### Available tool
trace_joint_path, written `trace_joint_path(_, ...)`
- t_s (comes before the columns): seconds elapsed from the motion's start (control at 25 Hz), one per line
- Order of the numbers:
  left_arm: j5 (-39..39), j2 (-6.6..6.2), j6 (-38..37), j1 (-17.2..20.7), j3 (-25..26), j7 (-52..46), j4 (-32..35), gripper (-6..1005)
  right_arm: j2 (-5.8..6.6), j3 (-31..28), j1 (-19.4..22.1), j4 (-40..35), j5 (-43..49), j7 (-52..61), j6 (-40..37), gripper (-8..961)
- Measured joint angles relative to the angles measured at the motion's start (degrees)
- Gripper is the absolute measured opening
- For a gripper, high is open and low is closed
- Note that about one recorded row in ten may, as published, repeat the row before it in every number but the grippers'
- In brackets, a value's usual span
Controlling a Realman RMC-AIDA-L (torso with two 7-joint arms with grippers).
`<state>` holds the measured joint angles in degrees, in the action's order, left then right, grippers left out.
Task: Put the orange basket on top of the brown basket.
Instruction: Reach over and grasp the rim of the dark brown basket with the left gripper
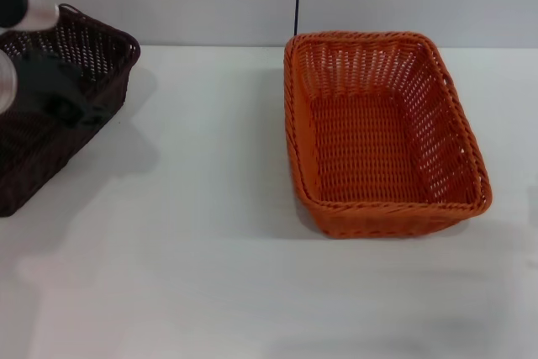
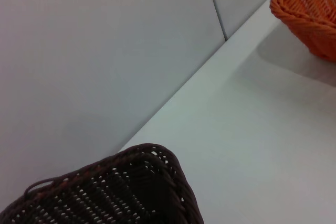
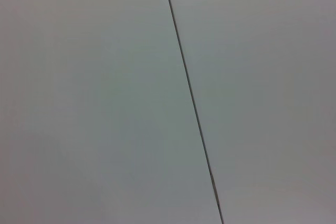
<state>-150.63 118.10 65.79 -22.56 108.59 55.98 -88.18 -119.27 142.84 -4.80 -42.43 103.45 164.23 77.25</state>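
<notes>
We see the left gripper [image 1: 63, 107] as a dark blur over the very dark brown rectangular woven basket [image 1: 59, 115] at the white table's [image 1: 210, 275] left edge; its finger state we cannot tell. The bright orange rectangular woven basket [image 1: 382, 128] sits well apart at right, bare tabletop between them. The right gripper is out of view.

Bare table [image 1: 210, 208] separates the orange basket [image 1: 378, 132] from the brown basket [image 1: 59, 107].
</notes>
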Motion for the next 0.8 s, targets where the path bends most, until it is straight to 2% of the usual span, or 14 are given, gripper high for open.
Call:
trace_joint_path(0.08, -0.92, 0.02, -0.03, -0.91, -0.34, -0.5, 1.63, 502, 0.0, 0.04, 0.09, 0.07, 0.0, 0.0, 0.0, 691)
trace_joint_path(0.28, -1.02, -0.06, -0.67, -1.17, -0.42, -0.75, 2.33, 753, 0.0, 0.1, 0.22, 0.31, 0.0, 0.0, 0.0, 690)
trace_joint_path(0.48, -1.48, -0.11, -1.69, -1.61, -0.24, -0.79, 3.62, 752, 0.0, 0.23, 0.18, 0.5, 0.0, 0.0, 0.0, 692)
trace_joint_path(0.68, -5.49, -0.05, -4.59, -4.0, -0.1, -1.89, 9.58, 743, 0.01, 0.27, 0.31, 0.55, 0.0, 0.0, 0.0, 691)
trace_joint_path(0.8, -6.11, -0.05, -5.5, -4.11, -0.06, -2.3, 10.25, 737, 0.0, 0.31, 0.34, 0.58, 0.0, 0.0, 0.0, 690)
